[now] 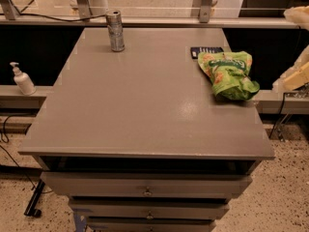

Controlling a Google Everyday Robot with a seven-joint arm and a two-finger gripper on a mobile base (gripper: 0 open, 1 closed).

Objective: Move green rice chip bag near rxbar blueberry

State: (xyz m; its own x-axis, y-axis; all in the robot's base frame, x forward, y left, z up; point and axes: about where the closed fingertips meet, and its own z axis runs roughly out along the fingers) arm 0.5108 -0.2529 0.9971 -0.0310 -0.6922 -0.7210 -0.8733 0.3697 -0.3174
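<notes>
One green bag (pixel 228 75) runs front-to-back; pincer (pixel 298 47) at right.

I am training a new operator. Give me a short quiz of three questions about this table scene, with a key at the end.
1. True or false: the hand is holding the green rice chip bag.
2. Which thing lies right next to the bag? A) the silver can B) the rxbar blueberry C) the pump bottle
3. Fill in: seen from the camera, the hand is beyond the table's ____ edge.

Key:
1. False. The hand is open and apart from the bag, which lies on the table.
2. B.
3. right.
</notes>
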